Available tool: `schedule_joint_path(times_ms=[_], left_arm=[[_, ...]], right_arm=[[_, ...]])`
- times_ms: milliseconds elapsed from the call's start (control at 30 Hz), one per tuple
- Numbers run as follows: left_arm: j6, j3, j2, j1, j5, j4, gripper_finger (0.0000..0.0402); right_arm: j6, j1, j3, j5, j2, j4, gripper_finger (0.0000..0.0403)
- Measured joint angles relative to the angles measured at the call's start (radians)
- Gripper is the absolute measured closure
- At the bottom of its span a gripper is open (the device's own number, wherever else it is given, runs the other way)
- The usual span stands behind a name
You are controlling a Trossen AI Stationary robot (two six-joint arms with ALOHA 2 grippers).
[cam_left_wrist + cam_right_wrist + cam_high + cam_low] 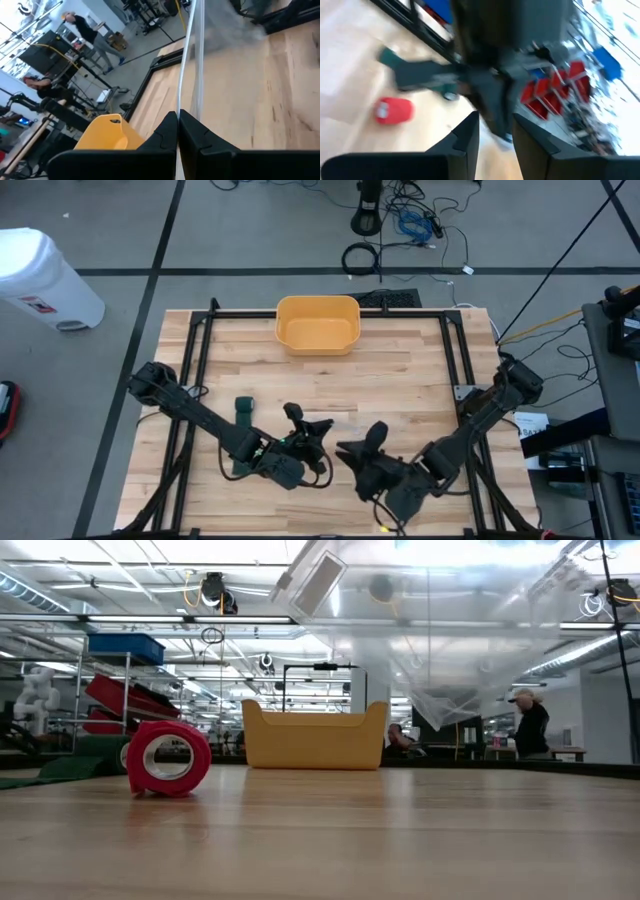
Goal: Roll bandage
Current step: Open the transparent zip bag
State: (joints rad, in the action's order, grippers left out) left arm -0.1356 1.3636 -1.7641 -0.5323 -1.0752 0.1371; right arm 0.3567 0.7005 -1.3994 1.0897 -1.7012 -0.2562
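Task object: red rolled bandage, cylindrical with an open core (168,757), standing on its curved rim on the light wooden slatted surface (400,380), left of centre in the low view. It cannot be made out in the high view; judged hidden under the left arm. Core faces the low camera squarely, so the roll's axis runs front to back across the surface and it is free to roll left or right in that frame. Just beside it lies a dark green flat cloth strip (243,412), long axis running roughly top to bottom in the high view, lower left of centre. Left hand (298,420): clenched, fingertips pressed together and aimed right, toward the right hand. A thin pale line rises from the fingertip seam in its wrist view; it is the edge of a clear plastic bag pinched there. Right hand (372,438): released, jaws apart, nothing between them, lower centre, facing the left arm. Judgement: both hands crowd the lower middle to handle the clear plastic bag held in the left one. The bin, well apart, likely waits for the finished roll.
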Motion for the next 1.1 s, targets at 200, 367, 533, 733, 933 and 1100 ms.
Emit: schedule_joint_path(times_ms=[200,367,533,733,933,1100], left_arm=[[0.0,0.0,0.0,0.0,0.025,0.002,0.0397],[-0.001,0.0,0.0,0.0,0.026,0.004,0.0397],[-0.014,0.0,0.0,-0.004,0.027,0.003,0.0397],[-0.054,0.001,0.0,-0.013,0.027,-0.002,0.0397],[-0.059,0.001,0.0,-0.014,0.026,-0.001,0.0398],[-0.089,0.001,0.0,-0.026,0.025,-0.003,0.0398]], right_arm=[[0.022,-0.027,0.0,0.028,-0.009,0.0,0.0307],[0.01,-0.04,0.0,-0.02,-0.009,-0.01,0.0307],[-0.034,-0.053,-0.001,-0.018,-0.009,-0.065,0.0307],[-0.08,-0.072,-0.001,-0.008,-0.009,-0.103,0.0307],[-0.118,-0.078,-0.001,0.035,-0.009,-0.138,0.0307],[-0.157,-0.077,-0.001,0.035,-0.009,-0.177,0.0307]])
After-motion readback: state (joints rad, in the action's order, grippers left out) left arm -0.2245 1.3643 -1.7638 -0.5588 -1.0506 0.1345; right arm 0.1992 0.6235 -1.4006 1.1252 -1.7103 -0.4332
